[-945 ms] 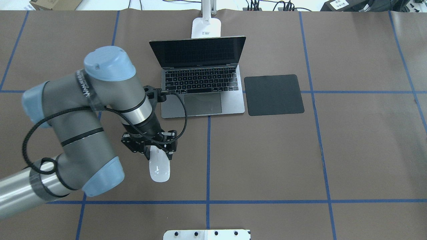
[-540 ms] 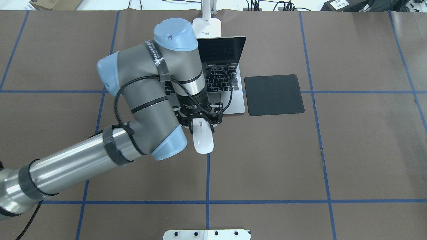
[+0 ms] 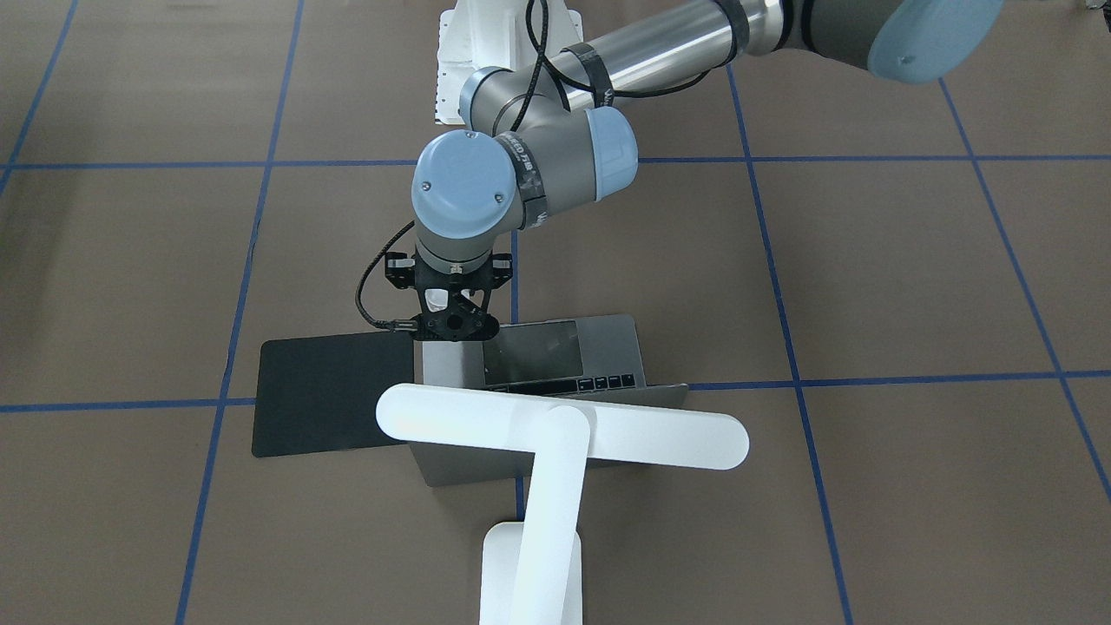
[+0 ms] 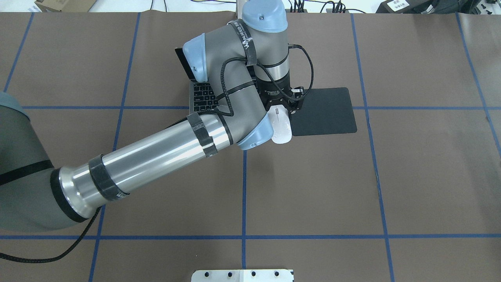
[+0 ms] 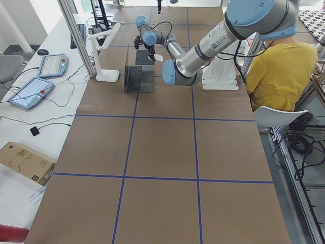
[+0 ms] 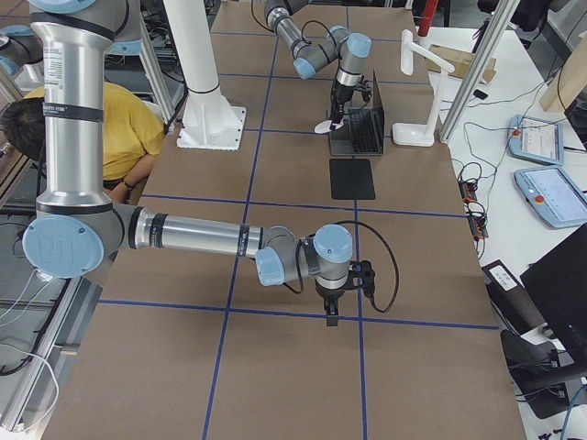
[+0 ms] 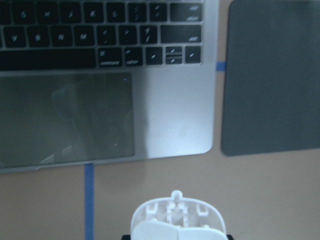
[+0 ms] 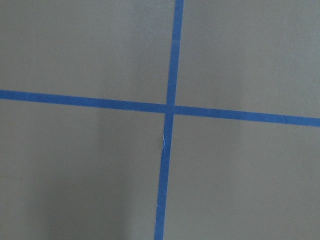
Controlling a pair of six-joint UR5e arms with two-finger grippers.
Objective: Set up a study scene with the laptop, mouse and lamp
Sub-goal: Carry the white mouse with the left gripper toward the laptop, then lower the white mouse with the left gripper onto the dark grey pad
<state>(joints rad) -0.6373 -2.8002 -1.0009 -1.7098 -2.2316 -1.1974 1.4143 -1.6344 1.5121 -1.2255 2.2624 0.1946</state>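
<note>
Item: mouse (image 4: 282, 131), glossy white oval shell, carried by the left gripper (image 4: 280, 111).
Black fingers are closed on the mouse's narrow end, and its underside faces down to the table. It sits above the brown paper-covered table (image 4: 411, 176), at the front corner of the laptop (image 7: 175, 115) (matte grey metal, dark keys) and the edge of the flat black rounded-corner mat (image 4: 328, 111). The lamp (image 3: 555, 430), a white flat bar head, stands behind the lid. Right gripper (image 6: 331, 314): opening cannot be judged.
</note>
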